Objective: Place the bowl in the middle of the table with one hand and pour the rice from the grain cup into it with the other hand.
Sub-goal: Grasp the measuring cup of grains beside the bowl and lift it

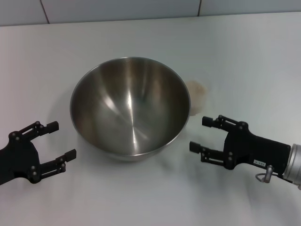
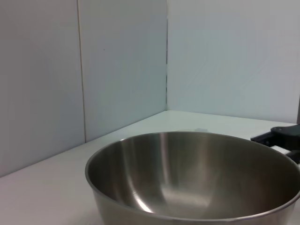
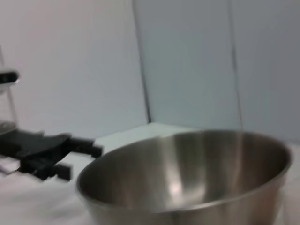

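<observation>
Both claws are seen spread apart in the head view: left claw [image 1: 53,141] lower left, right claw [image 1: 203,134] lower right, flanking the bowl [image 1: 130,106] at centre on the desk [image 1: 244,56]. Only there is the grain cup [image 1: 198,95] glimpsed behind the bowl's rim.

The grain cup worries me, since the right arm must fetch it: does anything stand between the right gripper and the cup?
No obstacle: the grain cup sits behind the bowl's right rim; the open right gripper has bare table before it.
</observation>
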Available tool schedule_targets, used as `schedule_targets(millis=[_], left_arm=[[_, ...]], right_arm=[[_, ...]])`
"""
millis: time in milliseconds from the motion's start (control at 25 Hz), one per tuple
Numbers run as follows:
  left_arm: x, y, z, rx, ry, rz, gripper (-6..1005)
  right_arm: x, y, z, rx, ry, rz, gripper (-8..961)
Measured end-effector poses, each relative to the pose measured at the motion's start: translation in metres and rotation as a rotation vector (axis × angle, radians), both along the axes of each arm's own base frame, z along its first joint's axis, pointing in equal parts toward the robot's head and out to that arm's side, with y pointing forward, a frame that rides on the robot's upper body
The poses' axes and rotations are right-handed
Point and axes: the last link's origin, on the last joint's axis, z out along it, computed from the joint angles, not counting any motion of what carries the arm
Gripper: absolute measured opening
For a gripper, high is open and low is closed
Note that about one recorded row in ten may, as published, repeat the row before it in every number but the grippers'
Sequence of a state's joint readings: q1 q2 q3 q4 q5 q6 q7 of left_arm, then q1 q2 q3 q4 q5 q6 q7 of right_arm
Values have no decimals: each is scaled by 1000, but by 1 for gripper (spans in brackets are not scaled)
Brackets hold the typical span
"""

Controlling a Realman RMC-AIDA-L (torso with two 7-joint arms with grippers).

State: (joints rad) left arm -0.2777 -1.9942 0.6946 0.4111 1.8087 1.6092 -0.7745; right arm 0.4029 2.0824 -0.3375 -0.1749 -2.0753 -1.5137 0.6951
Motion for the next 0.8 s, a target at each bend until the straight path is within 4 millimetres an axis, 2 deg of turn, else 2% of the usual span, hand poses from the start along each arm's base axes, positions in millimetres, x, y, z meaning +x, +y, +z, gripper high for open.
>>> schedule_targets(millis=[160, 200, 240, 320, 440, 600, 800], left_arm=[[0, 0, 0, -1, -1, 1, 815], [0, 0, 0, -1, -1, 2, 815], [0, 0, 0, -1, -1, 2, 815], [0, 0, 0, -1, -2, 2, 815], [0, 0, 0, -1, -2, 2, 815], [0, 0, 1, -1, -3, 2, 815], [0, 0, 5, -3, -4, -3, 815]], right_arm=[[3, -6, -2, 108, 32, -36, 796], [5, -11, -3, 207, 50, -70, 796], [5, -11, -3, 207, 50, -70, 796], [5, -17, -8, 329, 74, -138, 795], [4, -20, -11, 400, 76, -181, 795], [1, -23, -20, 555, 27, -283, 795], [-2, -16, -30, 652, -56, -390, 794]])
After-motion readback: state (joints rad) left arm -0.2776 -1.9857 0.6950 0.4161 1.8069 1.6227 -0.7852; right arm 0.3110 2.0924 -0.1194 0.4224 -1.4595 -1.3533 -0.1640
